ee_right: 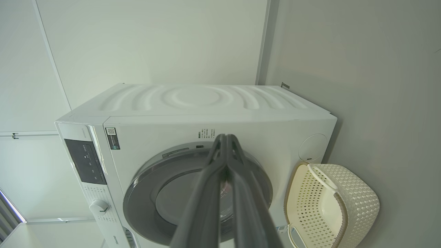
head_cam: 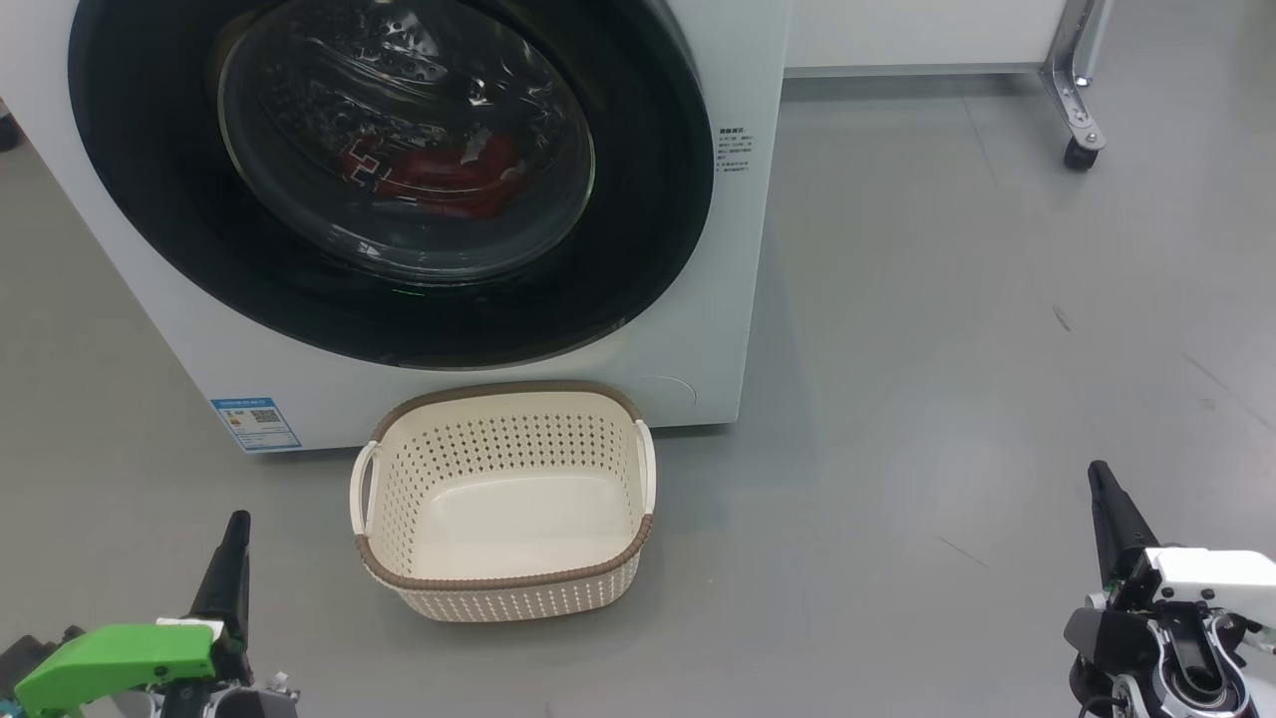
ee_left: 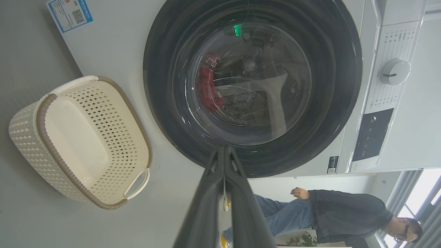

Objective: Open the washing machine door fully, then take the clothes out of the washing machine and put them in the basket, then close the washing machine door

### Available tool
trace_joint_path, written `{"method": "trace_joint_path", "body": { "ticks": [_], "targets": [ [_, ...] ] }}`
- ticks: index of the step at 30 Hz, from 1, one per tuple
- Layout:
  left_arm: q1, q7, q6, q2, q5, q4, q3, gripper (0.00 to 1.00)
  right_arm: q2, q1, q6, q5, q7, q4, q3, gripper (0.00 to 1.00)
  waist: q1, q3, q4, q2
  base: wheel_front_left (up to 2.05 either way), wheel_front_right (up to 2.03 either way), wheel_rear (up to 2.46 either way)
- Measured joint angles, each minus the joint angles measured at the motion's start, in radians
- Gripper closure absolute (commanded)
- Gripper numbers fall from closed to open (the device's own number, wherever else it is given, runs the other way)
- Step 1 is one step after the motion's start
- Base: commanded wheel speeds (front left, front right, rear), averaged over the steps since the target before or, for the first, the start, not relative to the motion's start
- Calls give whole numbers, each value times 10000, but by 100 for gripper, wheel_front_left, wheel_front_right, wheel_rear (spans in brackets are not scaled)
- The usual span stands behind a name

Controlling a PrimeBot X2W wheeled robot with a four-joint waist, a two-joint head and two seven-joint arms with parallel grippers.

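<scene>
Door [head_cam: 648,179] sits shut on the clothes [head_cam: 439,175], so opening comes first. Left fingers [head_cam: 231,568] and right fingers [head_cam: 1112,514], pinched together and empty, must reach its rim.

I've got the white washing machine [head_cam: 708,329] up, door [head_cam: 399,319] a glossy black ring, red clothes [head_cam: 439,178] behind its glass. Blue label sticker [head_cam: 255,424] low on its front; before it, the cream perforated basket [head_cam: 518,598], brown woven-look rim, grey floor [head_cam: 947,349].

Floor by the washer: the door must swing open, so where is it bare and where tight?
Bare: floor right of the basket, out to the caster, and left of it, by the label. Tight: the basket stands just before the door.
</scene>
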Motion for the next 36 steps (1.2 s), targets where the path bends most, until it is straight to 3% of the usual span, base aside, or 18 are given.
{"method": "trace_joint_path", "body": {
  "ticks": [13, 14, 16, 17, 18, 36],
  "targets": [
    [0, 2, 0, 0, 0, 0, 2, 100, 2, 0, 0, -2, 0, 0, -2, 100, 0, 0, 0, 0, 0, 0, 0],
    [2, 2, 2, -2, -2, 10, 0, 0, 4, 2, 0, -2, 0, 10, 0, 0, 0, 0, 0, 0, 0, 0, 0],
    [104, -2, 8, -56, -35, 207, -25, 0, 77, 123, -8, 2, -2, 188, 10, 0, 0, 0, 0, 0, 0, 0, 0],
    [199, -2, 8, -107, -35, 311, -42, 100, 138, 234, -8, 2, -2, 295, 15, 100, 0, 0, 0, 0, 0, 0, 0],
    [297, -2, 8, -163, -35, 430, -59, 0, 199, 350, -8, 2, -2, 410, 21, 0, 0, 0, -1, 0, 0, 0, 0],
    [453, -268, 10, -234, 12, 107, -316, 0, 161, 505, -10, -355, -196, 280, 107, 0, 0, 16, 28, 1, 0, 0, 0]
  ]
}}
